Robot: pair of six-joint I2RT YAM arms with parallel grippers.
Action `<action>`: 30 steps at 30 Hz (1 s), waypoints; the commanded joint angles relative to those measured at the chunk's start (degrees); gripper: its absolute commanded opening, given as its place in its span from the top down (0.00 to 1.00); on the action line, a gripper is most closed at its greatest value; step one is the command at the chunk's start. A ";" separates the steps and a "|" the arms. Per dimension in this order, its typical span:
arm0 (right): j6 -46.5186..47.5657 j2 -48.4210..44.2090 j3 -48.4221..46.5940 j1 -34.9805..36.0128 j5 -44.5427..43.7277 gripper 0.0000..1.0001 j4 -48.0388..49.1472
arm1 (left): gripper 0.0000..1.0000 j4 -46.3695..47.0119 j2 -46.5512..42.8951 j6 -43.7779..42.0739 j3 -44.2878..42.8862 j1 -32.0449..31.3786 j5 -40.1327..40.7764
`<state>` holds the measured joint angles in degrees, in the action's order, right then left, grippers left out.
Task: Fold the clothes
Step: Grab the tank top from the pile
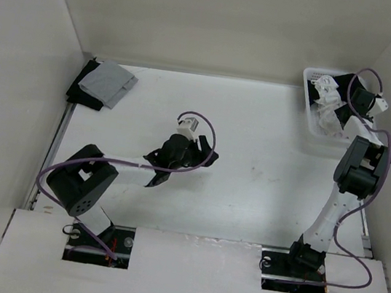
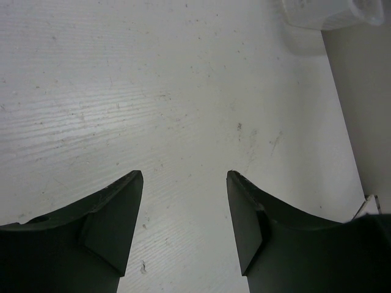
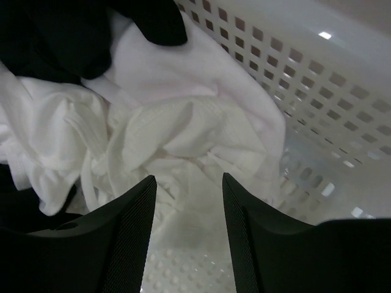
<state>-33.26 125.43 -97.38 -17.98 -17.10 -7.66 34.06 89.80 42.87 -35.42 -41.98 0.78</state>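
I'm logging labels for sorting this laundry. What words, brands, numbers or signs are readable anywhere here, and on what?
None readable: no print, tag or number shows on the white thin-fabric clothes, the white perforated plastic basket, the grey folded cloth or the white table.

- The white clothes (image 3: 183, 134) are all bunched up, and the black garment (image 3: 55, 36) covers part of them.
- The basket (image 3: 317, 79) runs off the picture's edge.
- The grey cloth (image 1: 111, 82) hides most of a black piece (image 1: 82, 94) under it.
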 commanded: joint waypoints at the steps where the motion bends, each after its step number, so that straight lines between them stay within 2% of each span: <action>1: -1.55 2.97 -6.41 -0.08 1.02 0.49 -1.30 | 0.44 3.38 0.38 0.37 0.18 0.89 -1.22; 8: -3.48 8.16 -13.35 -0.61 2.60 0.52 -4.56 | 0.45 3.82 0.38 0.37 0.26 1.33 -1.30; 11: -3.92 8.87 -14.76 -0.96 2.78 0.72 -4.82 | 0.45 3.90 0.29 0.37 0.26 1.42 -1.30; 13: -4.53 8.61 -14.42 -1.31 4.61 0.91 -3.16 | 0.45 3.90 0.46 0.28 0.26 1.42 -1.30; 15: -4.97 6.95 -12.15 -1.40 5.41 0.98 -0.44 | 0.45 3.90 0.46 0.19 0.18 1.42 -1.30; 20: -5.85 -8.40 4.27 -0.88 4.62 1.00 14.84 | 0.45 3.90 1.08 0.11 -0.44 1.15 -1.30; 24: -8.57 -22.56 15.36 1.40 4.80 1.00 21.53 | 0.45 3.90 0.99 0.02 -0.53 0.98 -1.30; 30: -9.20 -45.86 30.92 12.47 4.53 1.00 26.91 | 0.46 4.87 -1.29 0.19 0.79 1.68 -0.52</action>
<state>-41.25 91.53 -72.38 -12.56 -12.86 10.52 34.83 90.56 43.05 -35.42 -40.88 0.08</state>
